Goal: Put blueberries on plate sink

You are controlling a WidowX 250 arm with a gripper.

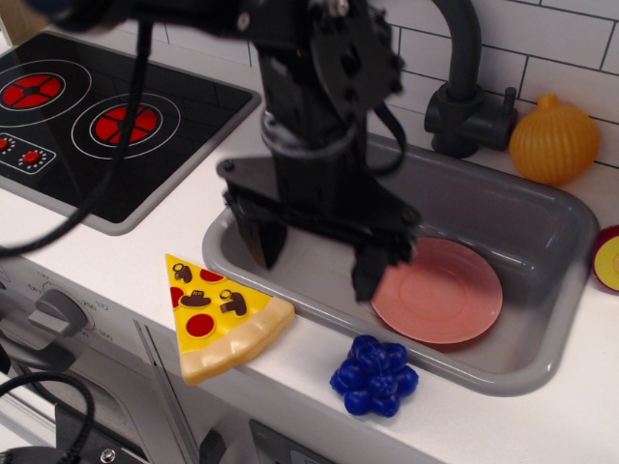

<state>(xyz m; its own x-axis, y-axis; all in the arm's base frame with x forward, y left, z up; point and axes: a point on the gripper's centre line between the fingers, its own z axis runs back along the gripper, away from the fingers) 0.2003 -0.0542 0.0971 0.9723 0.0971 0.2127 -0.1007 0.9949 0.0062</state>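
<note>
We find no text, label, brand, number or sign that we can read anywhere in this view, except the small numbers around the oven knob.
</note>
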